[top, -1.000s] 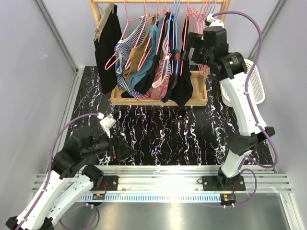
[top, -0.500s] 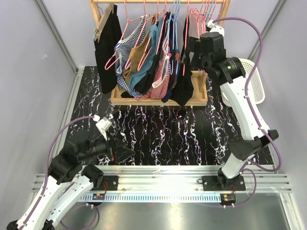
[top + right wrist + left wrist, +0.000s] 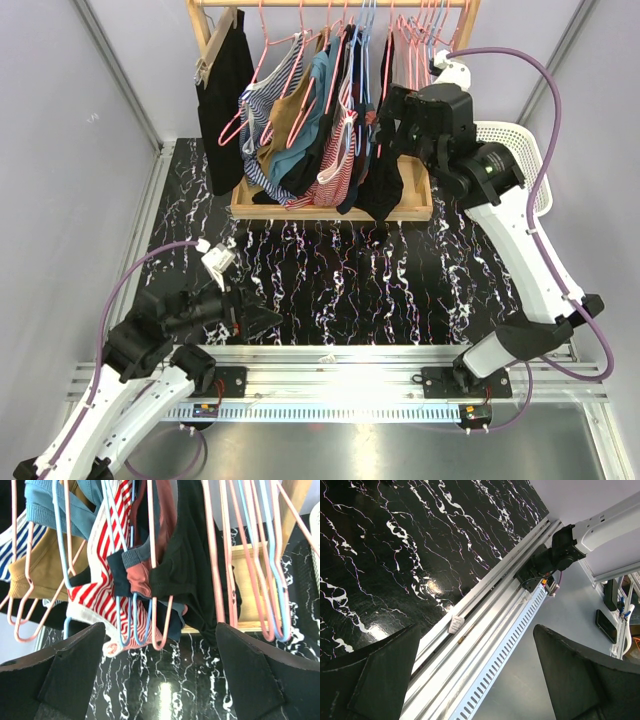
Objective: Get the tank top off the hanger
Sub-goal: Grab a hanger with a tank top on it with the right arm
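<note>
- Beside the right end of the wooden garment rack (image 3: pixel 418 205), seen from overhead, the right gripper (image 3: pixel 392 120) hovers with its jaws spread wide and nothing between them. It is level with a black tank top (image 3: pixel 383 185), the last garment in the rack's crowded row. The left gripper (image 3: pixel 268 315) sits well away from the rack, some way above the marbled table (image 3: pixel 330 270), equally wide and empty.
- Far from the rack, the left wrist camera shows the left gripper (image 3: pixel 475 630) gaping over the table's near edge and the aluminium rail (image 3: pixel 485 615). No garment appears in this view.
- Up against the rack, the right wrist camera looks through the parted right gripper (image 3: pixel 160 630) at the black tank top (image 3: pixel 187 560). It appears to hang on a pink wire hanger (image 3: pixel 151 540), close ahead of the gap but not yet gripped. A red-and-white striped top (image 3: pixel 100 555) crowds it on the side away from the rack's post, and empty hangers (image 3: pixel 225 555) hang on the post side.
- Judged from these views, the tank top is light, limp knit that will stretch and sag rather than slide off stiffly. It is neither slippery nor fragile, but its straps may snag on the hanger's shoulders.
- A pinch on a strap near the shoulder, or on the free lower body, looks the best hold. The thin hanger will likely swing on the rack unless steadied.
</note>
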Robot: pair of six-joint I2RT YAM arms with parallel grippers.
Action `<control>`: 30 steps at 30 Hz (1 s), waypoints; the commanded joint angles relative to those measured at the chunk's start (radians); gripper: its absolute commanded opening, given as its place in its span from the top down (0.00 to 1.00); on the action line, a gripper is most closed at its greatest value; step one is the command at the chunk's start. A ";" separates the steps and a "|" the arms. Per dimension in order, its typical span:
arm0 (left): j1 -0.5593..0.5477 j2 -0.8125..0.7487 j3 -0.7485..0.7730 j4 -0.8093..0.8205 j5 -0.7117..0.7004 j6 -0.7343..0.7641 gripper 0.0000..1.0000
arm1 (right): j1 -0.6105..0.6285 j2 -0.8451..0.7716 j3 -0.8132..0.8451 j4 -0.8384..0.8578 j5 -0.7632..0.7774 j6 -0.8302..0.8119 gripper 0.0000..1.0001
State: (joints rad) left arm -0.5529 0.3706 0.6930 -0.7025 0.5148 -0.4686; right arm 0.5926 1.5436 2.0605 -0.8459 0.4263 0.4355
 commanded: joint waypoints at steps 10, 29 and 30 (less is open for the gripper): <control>-0.004 -0.019 -0.007 0.032 -0.006 -0.002 0.01 | 0.001 0.085 0.041 0.137 0.029 0.012 0.23; -0.004 -0.093 -0.016 0.003 -0.019 -0.039 0.01 | -0.065 0.086 -0.046 0.278 0.025 0.034 0.37; -0.004 -0.093 -0.018 0.003 -0.019 -0.041 0.01 | -0.066 0.060 -0.059 0.292 0.002 0.034 0.35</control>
State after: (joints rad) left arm -0.5529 0.2886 0.6777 -0.7181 0.5064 -0.4957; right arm 0.5362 1.6939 2.0388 -0.6571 0.4606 0.4545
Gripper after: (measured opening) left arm 0.991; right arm 0.638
